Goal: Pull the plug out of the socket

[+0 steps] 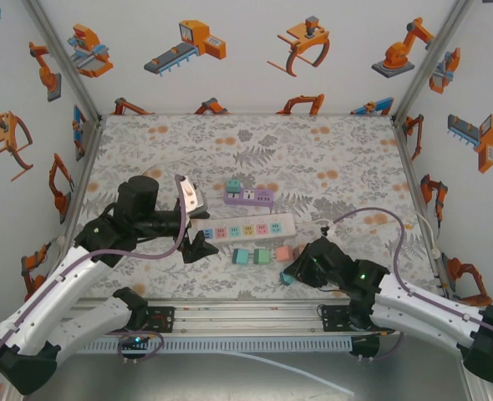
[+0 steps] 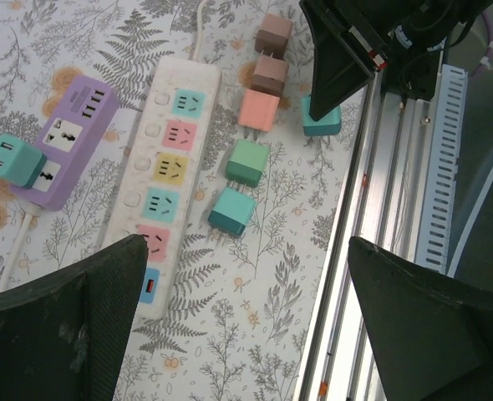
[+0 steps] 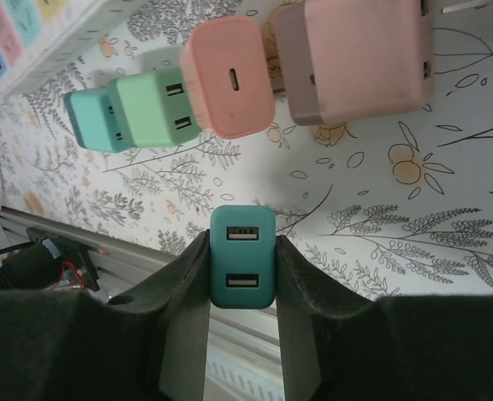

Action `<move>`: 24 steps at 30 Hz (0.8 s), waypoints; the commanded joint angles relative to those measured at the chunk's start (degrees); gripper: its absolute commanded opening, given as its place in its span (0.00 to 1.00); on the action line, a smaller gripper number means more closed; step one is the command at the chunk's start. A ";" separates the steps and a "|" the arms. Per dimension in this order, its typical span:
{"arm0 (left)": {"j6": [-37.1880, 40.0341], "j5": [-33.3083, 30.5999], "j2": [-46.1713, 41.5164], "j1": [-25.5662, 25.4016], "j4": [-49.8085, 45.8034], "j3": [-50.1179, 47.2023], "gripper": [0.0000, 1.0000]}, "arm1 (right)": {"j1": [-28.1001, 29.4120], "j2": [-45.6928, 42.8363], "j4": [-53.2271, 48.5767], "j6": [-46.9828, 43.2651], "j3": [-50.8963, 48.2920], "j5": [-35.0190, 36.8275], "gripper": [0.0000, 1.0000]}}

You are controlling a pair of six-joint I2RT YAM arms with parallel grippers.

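A white power strip point(image 1: 245, 227) point(image 2: 167, 159) with coloured sockets lies mid-table, every socket bare. Behind it a purple socket block point(image 1: 251, 197) point(image 2: 67, 142) has a light teal plug point(image 1: 232, 185) point(image 2: 12, 161) seated in it. My left gripper point(image 1: 198, 245) point(image 2: 246, 317) hovers open at the white strip's left end, nothing between its fingers. My right gripper point(image 1: 290, 274) point(image 3: 242, 267) is shut on a dark teal two-port plug point(image 3: 242, 257) point(image 2: 322, 121) near the front edge, clear of both strips.
Loose plugs lie in a row in front of the white strip: teal point(image 2: 232, 210), green point(image 2: 247, 162), pink point(image 2: 259, 109), then brown ones point(image 2: 269, 73). An aluminium rail point(image 2: 397, 209) runs along the table's near edge. Patterned walls enclose the sides and back.
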 commanded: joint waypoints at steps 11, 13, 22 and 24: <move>1.01 -1.45 2.25 -0.78 -0.66 0.36 0.97 | 1.66 -1.25 3.96 3.90 -4.76 3.42 0.42; 0.98 -1.75 2.41 -0.76 -0.62 0.35 0.97 | 1.88 -1.89 3.73 4.44 -5.75 3.55 0.44; 0.95 -2.89 2.80 -1.06 -0.68 0.27 0.97 | 2.54 -5.57 -2.14 6.02 -6.43 4.78 0.55; 0.87 -3.04 2.97 -1.08 -0.63 0.27 0.97 | 2.54 -6.59 -4.11 6.07 -5.98 4.99 0.58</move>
